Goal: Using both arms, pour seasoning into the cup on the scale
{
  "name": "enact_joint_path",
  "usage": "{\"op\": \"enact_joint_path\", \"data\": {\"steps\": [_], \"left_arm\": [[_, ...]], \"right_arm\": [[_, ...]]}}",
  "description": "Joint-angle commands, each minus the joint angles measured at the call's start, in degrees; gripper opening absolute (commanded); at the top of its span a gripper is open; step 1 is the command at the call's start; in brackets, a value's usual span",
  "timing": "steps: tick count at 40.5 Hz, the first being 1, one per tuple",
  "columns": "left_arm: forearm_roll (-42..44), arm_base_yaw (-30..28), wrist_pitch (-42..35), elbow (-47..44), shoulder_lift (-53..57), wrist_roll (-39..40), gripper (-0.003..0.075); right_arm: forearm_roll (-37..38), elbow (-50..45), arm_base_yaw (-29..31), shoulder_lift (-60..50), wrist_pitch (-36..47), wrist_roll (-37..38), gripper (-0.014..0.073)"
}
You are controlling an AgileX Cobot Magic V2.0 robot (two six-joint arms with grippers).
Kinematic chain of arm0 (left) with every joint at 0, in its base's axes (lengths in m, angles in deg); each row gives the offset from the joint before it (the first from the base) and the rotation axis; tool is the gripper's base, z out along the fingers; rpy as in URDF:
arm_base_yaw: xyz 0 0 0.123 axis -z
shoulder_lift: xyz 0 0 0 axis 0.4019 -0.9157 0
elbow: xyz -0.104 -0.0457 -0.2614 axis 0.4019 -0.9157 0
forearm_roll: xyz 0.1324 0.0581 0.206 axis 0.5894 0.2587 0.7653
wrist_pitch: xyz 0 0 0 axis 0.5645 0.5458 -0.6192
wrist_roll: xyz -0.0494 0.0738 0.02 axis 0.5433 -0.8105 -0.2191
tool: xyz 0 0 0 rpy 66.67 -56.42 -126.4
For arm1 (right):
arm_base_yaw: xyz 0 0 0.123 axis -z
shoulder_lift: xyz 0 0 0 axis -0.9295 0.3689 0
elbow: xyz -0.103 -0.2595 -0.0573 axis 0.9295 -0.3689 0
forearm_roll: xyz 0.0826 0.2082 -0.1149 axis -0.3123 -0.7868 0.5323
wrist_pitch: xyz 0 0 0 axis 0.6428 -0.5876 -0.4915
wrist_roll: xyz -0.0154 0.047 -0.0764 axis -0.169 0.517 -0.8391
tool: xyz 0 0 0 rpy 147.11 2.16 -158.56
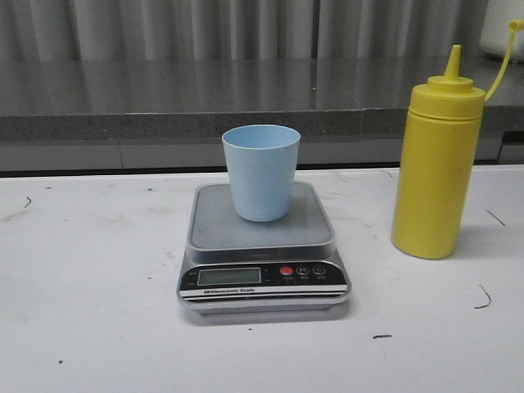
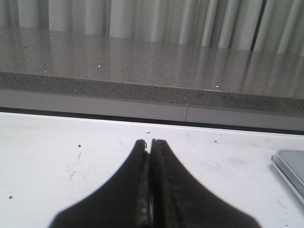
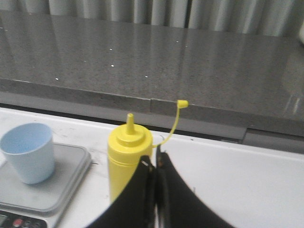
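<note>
Flat silver-grey digital scale (image 1: 264, 270) carries the unsteadied pale blue plastic cup (image 1: 261, 171), so with both pincers (image 2: 148, 145) (image 3: 154, 159) closed empty, pouring from the tall yellow squeeze bottle (image 1: 435, 164) may tip it.

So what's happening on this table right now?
Nothing is being handled yet. A pale blue cup stands upright on a kitchen scale, and a yellow seasoning bottle stands beside it, its tip cap off. The left gripper and right gripper are both shut and empty.

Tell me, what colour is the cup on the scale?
Pale blue; the cup shows best in the front view.
</note>
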Motion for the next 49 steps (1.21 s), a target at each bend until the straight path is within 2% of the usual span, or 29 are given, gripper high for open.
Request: {"op": "enact_joint_path", "data": {"steps": [1, 3, 7, 18, 26, 35, 49], "left_arm": [[-0.6, -0.2, -4.0, -1.5, 0.8, 0.5, -0.002], [-0.6, -0.2, -4.0, -1.5, 0.8, 0.5, -0.002], [-0.6, -0.2, -4.0, -1.5, 0.8, 0.5, -0.002], [-0.6, -0.2, -4.0, -1.5, 0.8, 0.5, -0.002], [-0.6, -0.2, -4.0, -1.5, 0.8, 0.5, -0.002], [-0.6, -0.2, -4.0, -1.5, 0.8, 0.5, -0.002], [-0.6, -0.2, -4.0, -1.5, 0.8, 0.5, -0.002]], "right_arm": [[9.7, -1.6, 0.1, -1.6, 6.5, 8.0, -0.0111], [16.1, -4.2, 0.1, -2.9, 7.6, 13.7, -0.0111], [22.5, -9.2, 0.1, -5.9, 10.2, 20.2, -0.0111], [22.6, -23.3, 0.1, -14.4, 12.3, 20.2, -0.0111], [22.4, -28.4, 0.5, -21.9, 12.3, 20.2, -0.0111], [22.4, -28.7, 2.6, -28.7, 9.7, 20.2, -0.0111], [22.4, -28.7, 3.2, -28.5, 10.3, 20.2, -0.0111]]}}
